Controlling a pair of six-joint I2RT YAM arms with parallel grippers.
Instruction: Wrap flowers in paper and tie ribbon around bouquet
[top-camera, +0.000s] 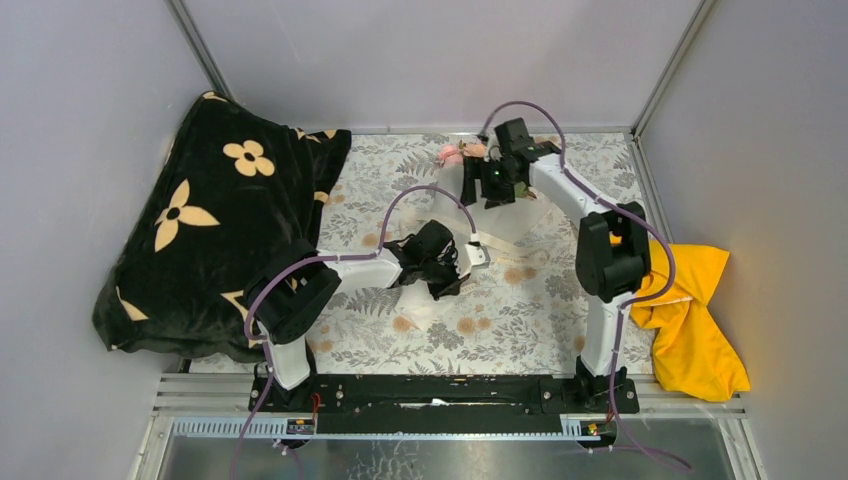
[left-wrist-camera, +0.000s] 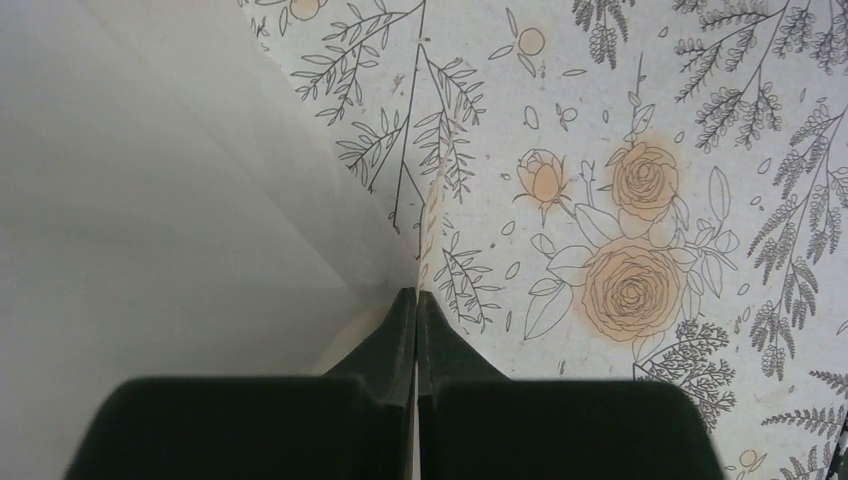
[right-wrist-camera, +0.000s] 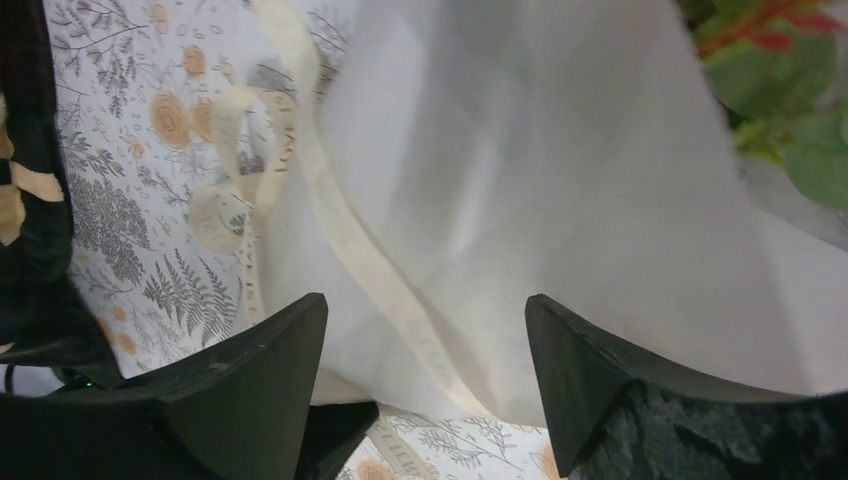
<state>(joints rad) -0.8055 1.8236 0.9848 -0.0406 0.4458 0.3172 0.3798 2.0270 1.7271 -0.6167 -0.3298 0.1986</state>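
Note:
The flowers lie at the back of the table, pink heads poking out of the white paper. My right gripper hovers just over the bundle, open, with nothing between its fingers. In the right wrist view, that gripper sits over the paper, the cream ribbon runs across the sheet, and green leaves show at the top right. My left gripper is in the middle of the table. Its jaws are shut on a thin cream strip, the ribbon, beside the paper.
A black blanket with beige flower prints is heaped at the left. A yellow cloth hangs off the right side by the right arm's base. The grey floral tablecloth covers the table, and grey walls stand close on three sides.

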